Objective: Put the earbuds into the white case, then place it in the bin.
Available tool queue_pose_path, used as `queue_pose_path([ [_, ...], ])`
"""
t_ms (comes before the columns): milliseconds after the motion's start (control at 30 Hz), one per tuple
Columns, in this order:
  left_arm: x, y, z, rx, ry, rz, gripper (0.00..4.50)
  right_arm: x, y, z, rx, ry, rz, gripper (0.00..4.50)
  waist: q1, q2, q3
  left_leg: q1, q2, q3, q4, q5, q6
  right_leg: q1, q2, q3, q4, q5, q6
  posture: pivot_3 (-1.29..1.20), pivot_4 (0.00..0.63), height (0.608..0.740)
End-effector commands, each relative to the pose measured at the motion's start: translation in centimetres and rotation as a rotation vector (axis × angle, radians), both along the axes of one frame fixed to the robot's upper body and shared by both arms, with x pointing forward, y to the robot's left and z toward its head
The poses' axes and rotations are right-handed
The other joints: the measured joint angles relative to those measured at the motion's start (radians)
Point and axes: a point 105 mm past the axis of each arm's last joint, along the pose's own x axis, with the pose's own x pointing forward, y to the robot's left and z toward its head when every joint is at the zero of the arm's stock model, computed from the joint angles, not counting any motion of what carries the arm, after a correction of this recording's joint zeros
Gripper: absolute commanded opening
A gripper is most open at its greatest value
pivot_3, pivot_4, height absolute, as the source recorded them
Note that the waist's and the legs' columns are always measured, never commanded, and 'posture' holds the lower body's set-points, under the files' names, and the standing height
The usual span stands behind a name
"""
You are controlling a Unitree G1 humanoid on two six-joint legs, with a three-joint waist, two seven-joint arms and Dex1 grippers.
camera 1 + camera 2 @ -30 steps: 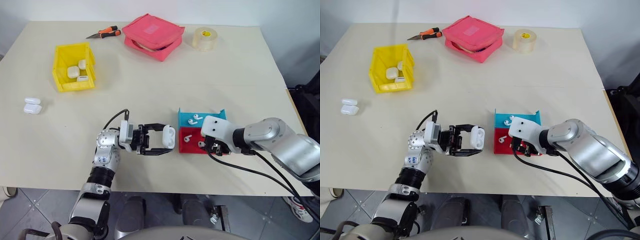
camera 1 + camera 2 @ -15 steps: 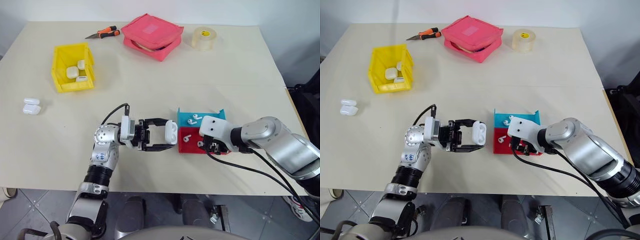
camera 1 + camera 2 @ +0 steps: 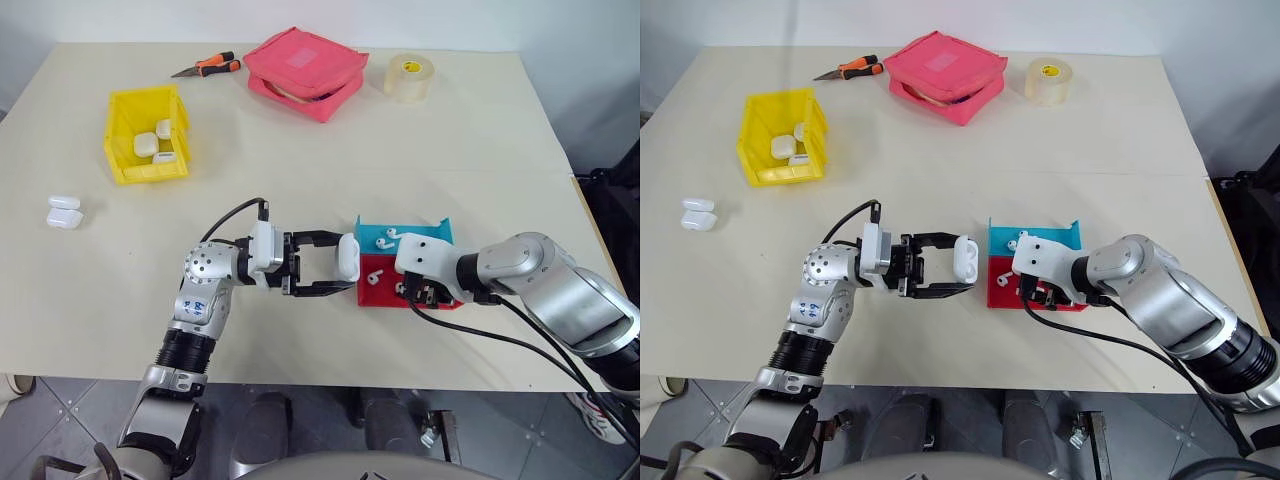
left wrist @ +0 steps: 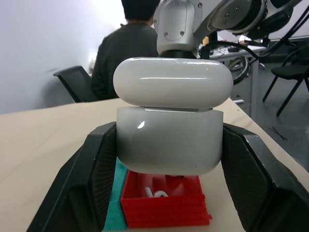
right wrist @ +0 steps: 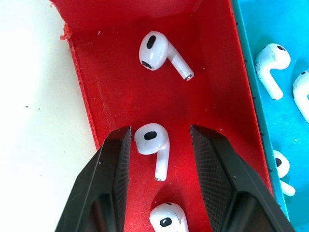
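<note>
Left wrist view, glossy rounded white case (image 4: 170, 133), ridged red tray (image 4: 164, 208)

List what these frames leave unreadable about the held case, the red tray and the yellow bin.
- White case in the left gripper: its open side faces away in the left wrist view, so what is inside is hidden.
- Red tray: cut off by the right wrist view's edge, and the right gripper covers it in the eye views, so its earbuds cannot be fully counted.
- Yellow bin: the white items inside are too small in the eye views to tell open from shut.
</note>
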Motion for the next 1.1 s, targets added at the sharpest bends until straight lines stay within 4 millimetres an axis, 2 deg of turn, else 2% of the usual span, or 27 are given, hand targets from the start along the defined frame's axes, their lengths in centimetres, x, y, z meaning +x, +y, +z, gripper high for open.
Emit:
queue_pose_path([
  [33, -0.4, -0.2, 0.9, -0.005, -0.046, -0.009, 2.8, 0.2, 0.2, 0.3, -0.003, -0.019, 0.016, 2.0, 0.0, 0.0, 0.0, 0.0, 0.0, 0.0, 0.0, 0.0, 0.0, 0.0, 0.0, 0.0, 0.0, 0.0, 0.0, 0.0, 0.15, 0.74],
  [233, -0.4, -0.1, 0.8, 0.0, -0.048, -0.008, 2.8, 0.1, 0.2, 0.1, -0.009, -0.012, 0.02, 2.0, 0.0, 0.0, 0.0, 0.0, 0.0, 0.0, 0.0, 0.0, 0.0, 0.0, 0.0, 0.0, 0.0, 0.0, 0.0, 0.0, 0.15, 0.74],
  [333, -0.4, -0.1, 0.8, 0.001, -0.049, -0.007, 2.8, 0.1, 0.1, 0.1, -0.009, -0.009, 0.02, 1.47, 0.0, 0.0, 0.0, 0.0, 0.0, 0.0, 0.0, 0.0, 0.0, 0.0, 0.0, 0.0, 0.0, 0.0, 0.0, 0.0, 0.15, 0.74],
  [433, -0.4, -0.2, 0.8, 0.001, -0.05, -0.011, 2.8, 0.4, 0.2, 0.4, 0.002, -0.026, 0.013, 0.5, 0.0, 0.0, 0.0, 0.0, 0.0, 0.0, 0.0, 0.0, 0.0, 0.0, 0.0, 0.0, 0.0, 0.0, 0.0, 0.0, 0.15, 0.74],
  [467, -0.4, -0.2, 0.9, 0.001, -0.05, -0.012, 2.8, 0.5, 0.2, 0.5, 0.01, -0.033, 0.008, 0.45, 0.0, 0.0, 0.0, 0.0, 0.0, 0.0, 0.0, 0.0, 0.0, 0.0, 0.0, 0.0, 0.0, 0.0, 0.0, 0.0, 0.15, 0.74],
  [667, -0.3, -0.2, 1.0, 0.0, -0.052, -0.017, 2.8, 0.9, 0.3, 1.6, 0.077, -0.085, -0.028, 0.45, 0.0, 0.0, 0.0, 0.0, 0.0, 0.0, 0.0, 0.0, 0.0, 0.0, 0.0, 0.0, 0.0, 0.0, 0.0, 0.0, 0.15, 0.74],
  [833, -0.3, -0.4, 0.9, -0.017, -0.066, -0.035, 2.8, 1.4, 0.1, 5.3, 0.287, -0.225, -0.083, 0.45, 0.002, 0.0, 0.0, 0.0, -0.001, 0.0, 0.0, 0.0, 0.0, 0.0, 0.0, 0.0, 0.0, 0.0, 0.0, 0.0, 0.15, 0.74],
  [967, -0.5, -0.5, 0.9, -0.059, -0.056, -0.064, 2.8, -0.1, 0.2, 7.6, 0.473, -0.275, -0.074, 0.45, 0.003, 0.0, 0.0, -0.001, 0.0, 0.0, 0.0, 0.0, 0.0, 0.0, 0.0, 0.0, 0.0, 0.0, 0.0, 0.0, 0.15, 0.74],
  [1100, -0.5, -0.5, 1.0, -0.11, -0.032, -0.096, 2.8, -2.0, 0.3, 8.7, 0.614, -0.292, -0.058, 0.45, 0.002, 0.0, 0.0, -0.001, -0.001, 0.0, 0.0, 0.0, 0.0, 0.0, 0.0, 0.0, 0.0, 0.0, 0.001, 0.0, 0.15, 0.74],
])
